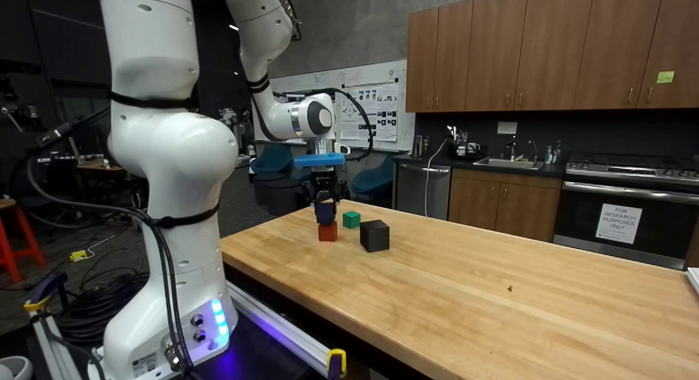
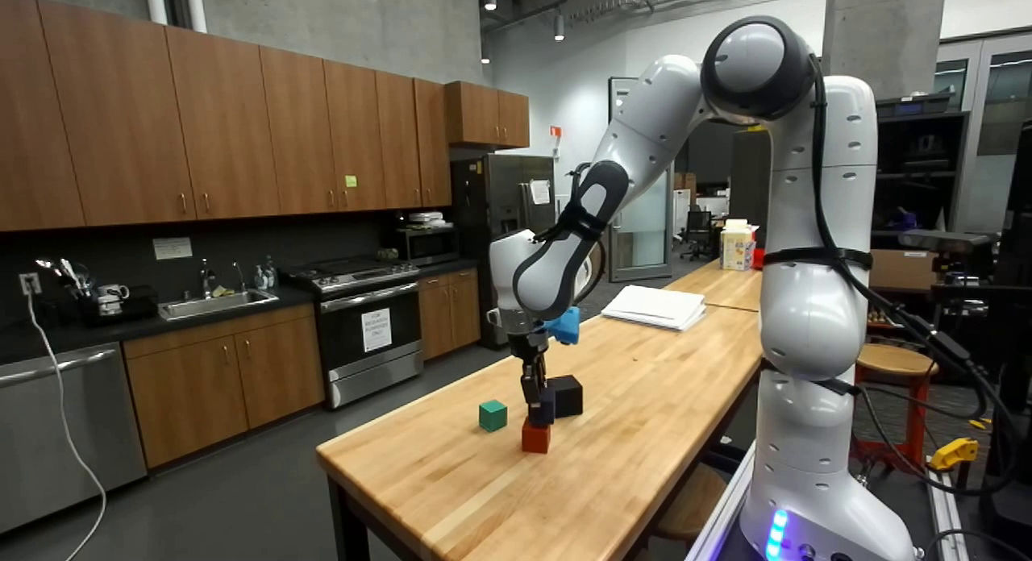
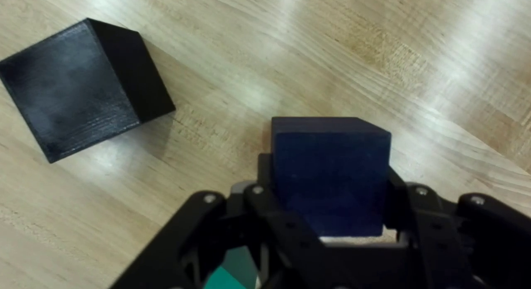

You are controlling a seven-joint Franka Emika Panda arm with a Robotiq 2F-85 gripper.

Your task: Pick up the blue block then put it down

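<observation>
The blue block (image 3: 332, 181) is a dark navy cube between the two fingers of my gripper (image 3: 330, 189) in the wrist view. The fingers press on opposite sides of it. In both exterior views the blue block (image 1: 325, 212) (image 2: 543, 406) is directly above the red cube (image 1: 327, 232) (image 2: 535, 437), upright and lined up with it. Its bottom appears to meet the red cube's top, but I cannot tell whether it rests there. My gripper (image 1: 325, 197) (image 2: 533, 390) points straight down. The red cube is almost wholly hidden behind the blue block in the wrist view.
A larger blackish cube (image 1: 374, 236) (image 2: 568, 396) (image 3: 70, 89) and a small green cube (image 1: 351, 219) (image 2: 493, 415) (image 3: 226, 278) stand close by on the wooden table (image 1: 464, 292). White papers (image 2: 655, 307) lie farther along the table.
</observation>
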